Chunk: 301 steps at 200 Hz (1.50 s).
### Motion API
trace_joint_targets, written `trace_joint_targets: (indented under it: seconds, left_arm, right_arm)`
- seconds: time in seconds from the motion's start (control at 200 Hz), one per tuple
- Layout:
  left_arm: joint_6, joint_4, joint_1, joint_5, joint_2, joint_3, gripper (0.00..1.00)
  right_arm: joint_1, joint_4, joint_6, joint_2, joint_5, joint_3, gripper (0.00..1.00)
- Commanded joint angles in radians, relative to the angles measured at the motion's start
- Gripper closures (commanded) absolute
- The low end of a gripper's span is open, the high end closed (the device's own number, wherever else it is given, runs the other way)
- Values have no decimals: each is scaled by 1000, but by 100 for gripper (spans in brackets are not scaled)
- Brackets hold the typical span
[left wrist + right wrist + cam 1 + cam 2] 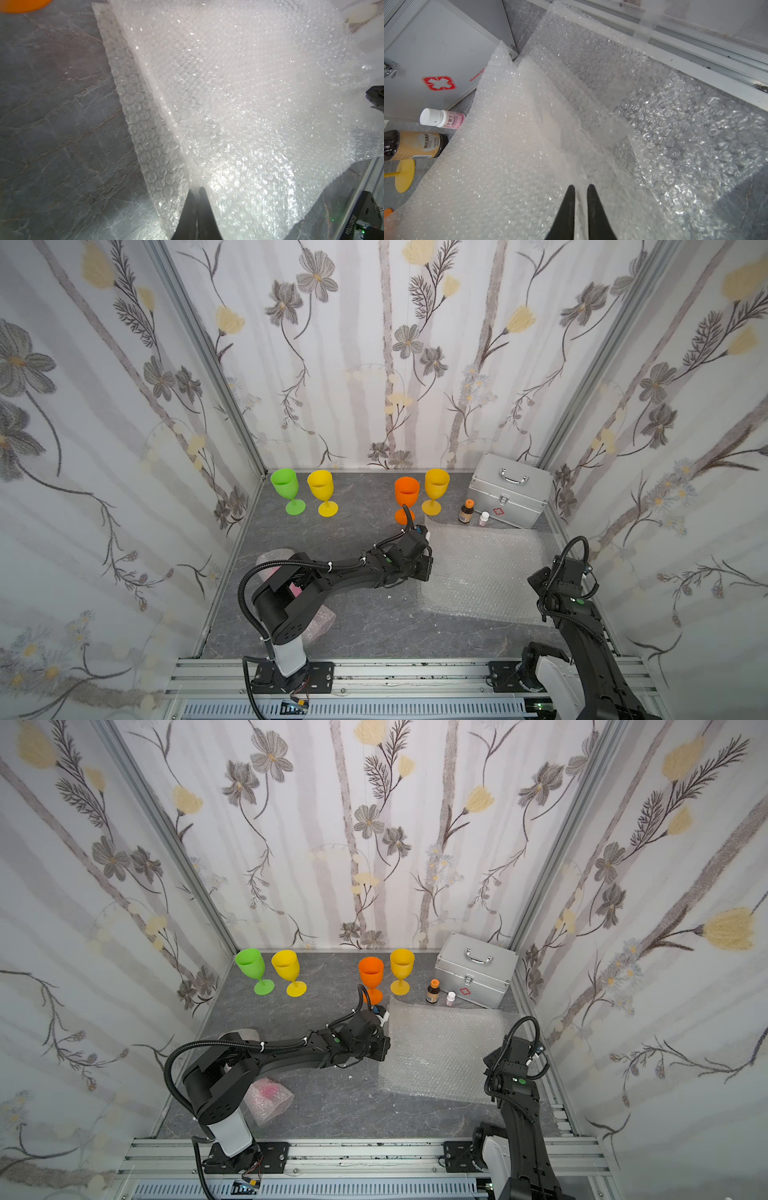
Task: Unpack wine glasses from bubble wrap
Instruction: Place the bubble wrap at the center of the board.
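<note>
Wrapped roll (pixel 274 1106): lay at the front left of the tabletop (pixel 357 539), partly under the left arm.
Pink goblet (pixel 269 1089): showed only as a pink blur inside that roll of bubble wrap.
Lime green goblet (pixel 286 489): stood upright and bare at the back left, near the wall.
Yellow goblet (pixel 321 489): stood upright just beside the green one, not touching it.
Orange goblet (pixel 406 491): stood upright at the back centre, partly behind the left arm's cable.
Left claw (pixel 197 188): was pressed together on the edge of the top sheet (pixel 249 93), at the left side of the stack.
Amber-yellow goblet (pixel 436 485): stood upright just right of the orange one.
Brown bottle (pixel 466 512): stood orange-capped between that goblet and the case, at the far edge of the stack.
White bottle (pixel 483 518): stood just right of the brown one, in front of the case.
Flat bubble wrap (pixel 486 572): lay as several stacked sheets on the right half of the tabletop.
Top sheet: was raised off the lower sheets in both wrist views.
Silver case (pixel 509 489): sat closed in the back right corner, with a red cross on its front.
Right claw (pixel 581 185): stood a narrow slit apart at the stack's right side, with the top sheet's edge in the slit; could not tell whether it gripped the sheet.
</note>
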Motion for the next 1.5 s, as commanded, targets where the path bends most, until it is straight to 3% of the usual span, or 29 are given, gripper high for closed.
trace_joint_targets:
  seconds: [0.0,0.05,0.295,0.535,0.725,1.179,1.499]
  left_arm:
    - [-9,-17,0,-5,20,6,88]
    - [-19,-17,0,-1,21,6,85]
    - [-37,-108,17,-51,-33,-2,69]
    - [-44,-226,55,-87,-135,-12,49]
    - [-59,-310,97,-103,-213,-24,38]
    - [-84,-386,108,-97,-241,-35,36]
    - [-220,-654,226,-195,-391,-90,29]
  right_arm:
    - [1,39,-9,5,-23,-2,78]
    - [0,34,-10,-9,-23,-4,70]
    - [-1,-23,-26,-108,2,29,53]
    - [0,-54,-41,-164,-22,82,50]
    - [1,-81,-44,-179,-75,140,48]
    - [12,22,-37,-93,-276,78,47]
    - [208,179,27,49,-306,66,47]
